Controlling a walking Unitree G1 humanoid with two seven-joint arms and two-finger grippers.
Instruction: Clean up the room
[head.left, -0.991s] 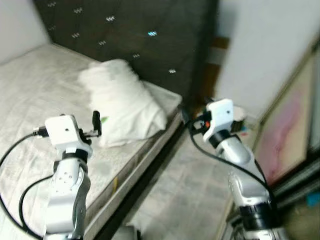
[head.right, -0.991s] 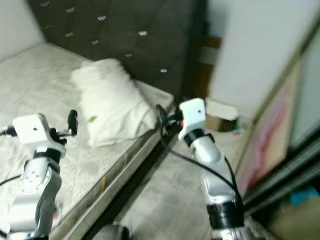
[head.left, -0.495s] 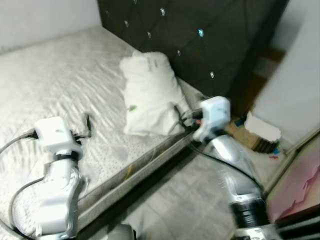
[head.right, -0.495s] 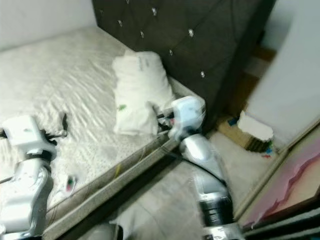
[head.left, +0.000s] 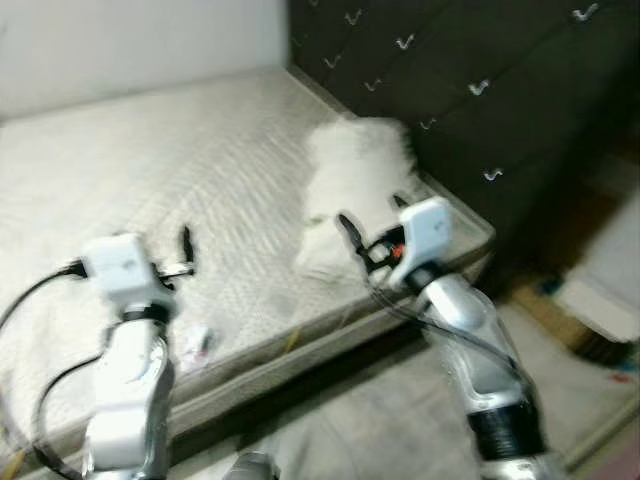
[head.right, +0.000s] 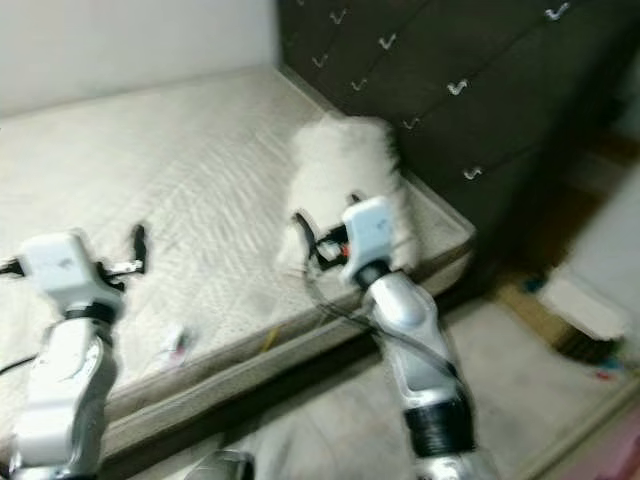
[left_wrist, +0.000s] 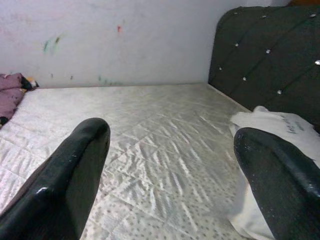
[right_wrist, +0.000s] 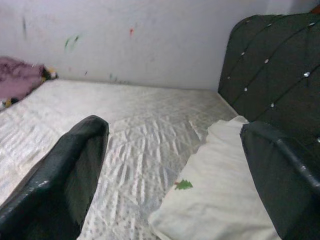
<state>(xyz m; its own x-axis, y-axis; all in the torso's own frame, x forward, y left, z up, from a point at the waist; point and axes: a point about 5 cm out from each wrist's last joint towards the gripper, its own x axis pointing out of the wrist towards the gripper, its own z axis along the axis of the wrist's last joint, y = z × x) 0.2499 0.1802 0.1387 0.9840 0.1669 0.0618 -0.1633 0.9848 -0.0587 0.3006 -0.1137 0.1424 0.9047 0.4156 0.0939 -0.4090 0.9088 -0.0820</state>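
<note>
The robot's whole body has swung toward the bed since a moment ago, so the pale quilted mattress (head.left: 150, 180) now spreads across most of what lies before it, and the doorway side with the leaning pink panel has slipped away; the things themselves have not shifted, only the view, which is smeared by the turn. A rumpled white pillow (head.left: 358, 190) lies at the head end of the mattress, close against the dark tufted headboard with its shiny studs (head.left: 470, 90), and it bears a small green tree mark (right_wrist: 183, 185) on its cover. The left pincer (head.left: 186, 243) is held out over the near part of the mattress, its two black fingers (left_wrist: 65, 185) spread wide with nothing between them. The right pincer (head.left: 350, 235) hangs just in front of the pillow's near edge, its fingers (right_wrist: 60, 180) likewise spread apart and empty; whether they touch the pillow I cannot tell. A small whitish scrap with a red spot (head.left: 196, 342) lies on the mattress near its front edge, beside the left arm. At the far end of the bed, against the plain white wall (left_wrist: 125, 40), sits a crumpled purple cloth (left_wrist: 12, 85). On the floor beyond the bed's corner there is a pale box-like thing (head.left: 600, 300), too blurred to name.
</note>
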